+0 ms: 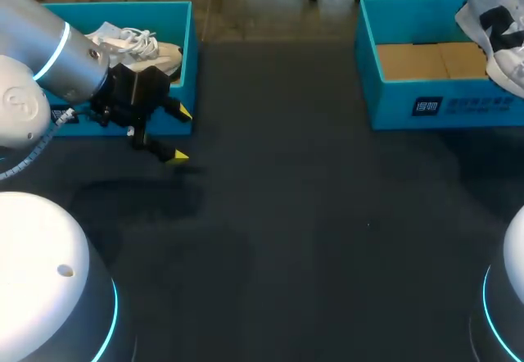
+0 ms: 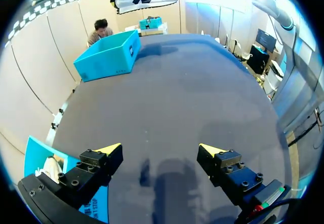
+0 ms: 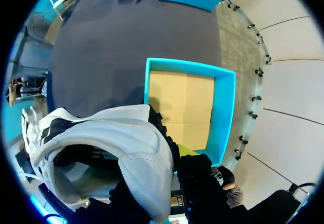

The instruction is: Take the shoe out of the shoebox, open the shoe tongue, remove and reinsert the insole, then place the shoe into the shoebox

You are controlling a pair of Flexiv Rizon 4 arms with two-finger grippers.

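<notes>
1. The right gripper [image 3: 177, 163] is clenched on the collar of a white shoe with dark patches [image 3: 116, 143]. One black finger is outside the heel; the other is hidden by the shoe.
2. Seen from the head camera, that patched shoe [image 1: 491, 26] hangs at the table's 2 o'clock, over the far right corner of the right box [image 1: 491, 108].
3. The right box is open, and its brown cardboard floor shows directly under the held shoe in the right wrist view.
4. The left gripper [image 1: 179, 134] is released and holds nothing. Its yellow tips are spread wide above the dark table [image 1: 286, 214].
5. It sits at about 10 o'clock on the table, just beside the front right corner of the left box [image 1: 184, 59].
6. A plain white shoe [image 1: 135, 47] with loose laces lies inside the left box.
7. Looking out from the left wrist, the right box stands far ahead of the open fingers [image 2: 109, 148], with the patched shoe above it.
</notes>
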